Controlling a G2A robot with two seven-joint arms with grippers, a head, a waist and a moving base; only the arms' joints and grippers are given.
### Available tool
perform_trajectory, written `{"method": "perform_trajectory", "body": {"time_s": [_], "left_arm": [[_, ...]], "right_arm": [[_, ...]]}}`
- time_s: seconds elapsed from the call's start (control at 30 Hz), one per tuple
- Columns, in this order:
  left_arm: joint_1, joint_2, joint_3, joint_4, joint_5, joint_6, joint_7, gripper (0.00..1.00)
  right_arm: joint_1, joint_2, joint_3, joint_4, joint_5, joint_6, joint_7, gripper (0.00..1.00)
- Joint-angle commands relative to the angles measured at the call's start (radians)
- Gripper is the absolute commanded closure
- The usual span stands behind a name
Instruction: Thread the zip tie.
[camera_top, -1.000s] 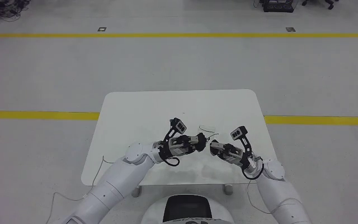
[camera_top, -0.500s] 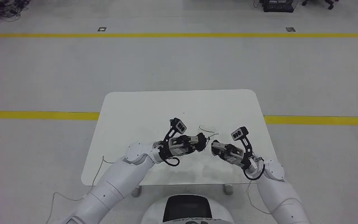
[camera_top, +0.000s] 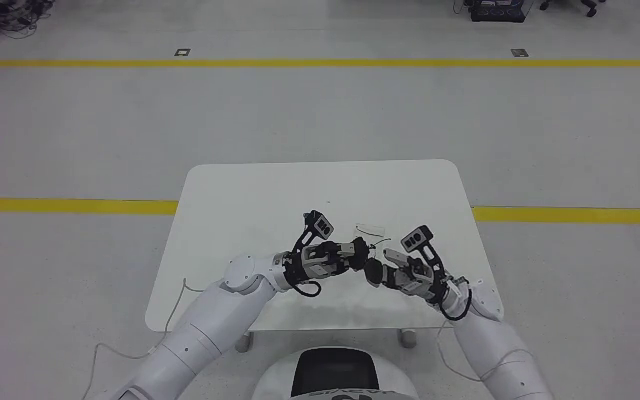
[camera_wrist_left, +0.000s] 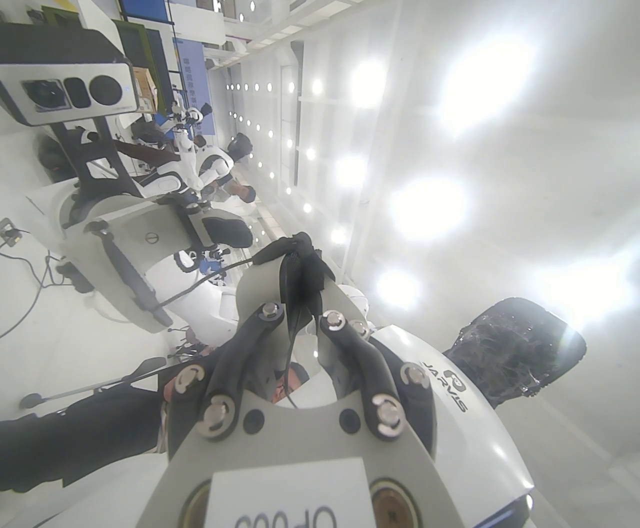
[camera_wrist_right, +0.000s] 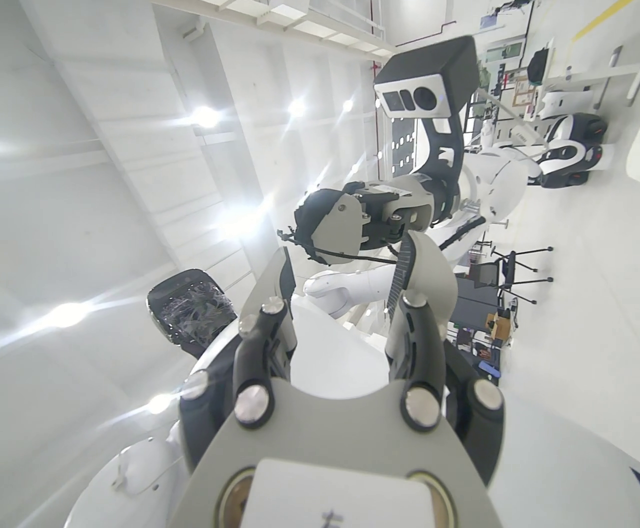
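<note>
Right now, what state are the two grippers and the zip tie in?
left gripper: shut on the zip tie.
right gripper: open, holding nothing, close beside the left gripper.
zip tie: pinched at one end, with its strap reaching across toward the right gripper's fingers.

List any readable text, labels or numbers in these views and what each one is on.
White sticker at the base of the left gripper: upside down, cropped by the frame edge; not readable whole.
Second white sticker at the base of the right gripper: one cropped mark; unreadable.
Blue wall poster in the room behind, left wrist view: print too small to read.
</note>
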Motion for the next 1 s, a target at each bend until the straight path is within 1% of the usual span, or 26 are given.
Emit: {"method": "perform_trajectory", "body": {"time_s": [0.0, 0.1, 0.3, 0.63, 0.7, 0.77, 0.8, 0.83, 0.87, 0.93, 0.97], "left_arm": [[0.000, 0.000, 0.000, 0.000, 0.000, 0.000, 0.000, 1.00], [0.000, 0.000, 0.000, 0.000, 0.000, 0.000, 0.000, 1.00], [0.000, 0.000, 0.000, 0.000, 0.000, 0.000, 0.000, 1.00], [0.000, 0.000, 0.000, 0.000, 0.000, 0.000, 0.000, 1.00], [0.000, 0.000, 0.000, 0.000, 0.000, 0.000, 0.000, 1.00], [0.000, 0.000, 0.000, 0.000, 0.000, 0.000, 0.000, 1.00], [0.000, 0.000, 0.000, 0.000, 0.000, 0.000, 0.000, 1.00], [0.000, 0.000, 0.000, 0.000, 0.000, 0.000, 0.000, 1.00], [0.000, 0.000, 0.000, 0.000, 0.000, 0.000, 0.000, 1.00], [0.000, 0.000, 0.000, 0.000, 0.000, 0.000, 0.000, 1.00], [0.000, 0.000, 0.000, 0.000, 0.000, 0.000, 0.000, 1.00]], "right_arm": [[0.001, 0.005, -0.011, -0.007, 0.010, 0.013, 0.000, 0.59], [0.007, 0.011, -0.024, -0.006, 0.025, 0.021, 0.000, 0.59], [0.023, 0.017, -0.044, 0.013, 0.054, 0.016, 0.000, 0.62], [0.038, 0.024, -0.064, 0.018, 0.082, 0.026, 0.000, 0.62], [0.042, 0.025, -0.062, 0.020, 0.069, 0.013, -0.001, 0.62], [0.042, 0.030, -0.041, 0.012, 0.004, -0.088, -0.019, 0.60], [0.037, 0.032, -0.028, 0.004, -0.029, -0.127, -0.029, 0.57], [0.029, 0.032, -0.004, -0.022, -0.046, -0.127, -0.030, 0.57], [0.007, 0.031, 0.033, -0.057, -0.061, -0.127, -0.022, 0.57], [-0.023, 0.027, 0.102, -0.118, -0.130, -0.127, -0.027, 0.57], [-0.049, 0.019, 0.142, -0.164, -0.166, -0.127, -0.030, 0.56]]}}
